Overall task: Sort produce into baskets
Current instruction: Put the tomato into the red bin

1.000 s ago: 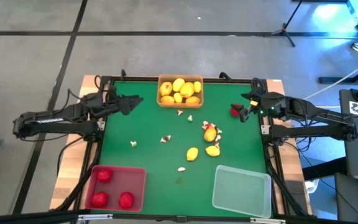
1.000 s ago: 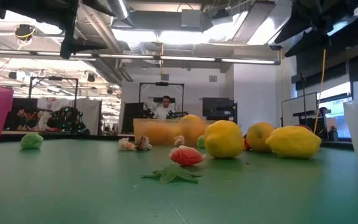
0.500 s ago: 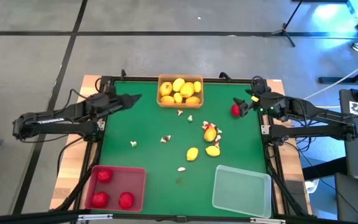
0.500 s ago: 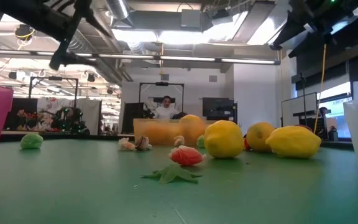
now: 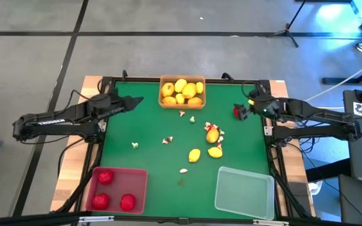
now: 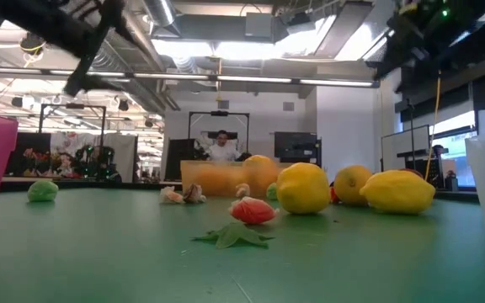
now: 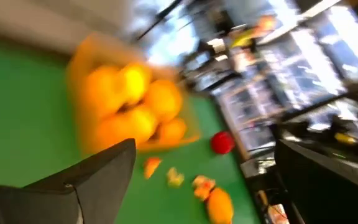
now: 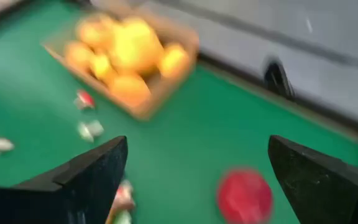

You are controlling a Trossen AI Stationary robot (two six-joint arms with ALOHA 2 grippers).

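I have the right gripper (image 5: 242,110) over the worktop's (image 5: 149,122) right far area, its fingers spread wide and empty, with the loose red fruit (image 5: 237,111) lying just beside and below them. To take it well I judge that I must lower the fingers (image 8: 92,177) so that they straddle the fruit evenly, centre it, and close only once both are level with its widest part; a round piece will roll away if one finger touches first. The wrist view is smeared, so I cannot say for certain how high the gripper stands above the fruit.

The left gripper (image 5: 134,100) waits over the left far part of the worktop, fingers likewise apart and empty.

Containers:
- Orange-tan basket (image 5: 163,80), at the far edge: heaped with yellow and orange fruits.
- Red basket (image 5: 139,188), near left corner: three red fruits.
- Clear basket (image 5: 244,191), near right corner: apparently empty.

Still loose at mid-worktop are three yellow fruits (image 5: 195,154) and several small whitish-and-red bits (image 5: 168,140). The red basket lies well apart from the red fruit, diagonally across.
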